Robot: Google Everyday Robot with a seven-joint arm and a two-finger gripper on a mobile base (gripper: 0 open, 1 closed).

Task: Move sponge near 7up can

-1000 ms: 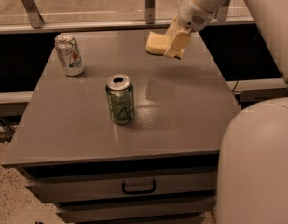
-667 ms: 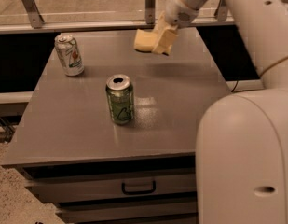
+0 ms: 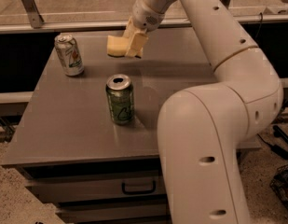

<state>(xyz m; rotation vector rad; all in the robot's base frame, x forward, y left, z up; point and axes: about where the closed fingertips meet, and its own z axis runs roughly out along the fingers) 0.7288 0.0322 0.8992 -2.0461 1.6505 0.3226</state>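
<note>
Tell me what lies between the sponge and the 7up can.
Only bare table, in the camera view. The gripper holds the sponge above it, right of the 7up can.

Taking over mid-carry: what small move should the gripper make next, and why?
Probably shift it toward the 7up can, then lower. The gripper is shut on the sponge over the table's far side, with a gap to that can. The green can stands nearer the camera, off that path.

Pincer with sponge above table rear, right of 7up can; other can front.
</note>
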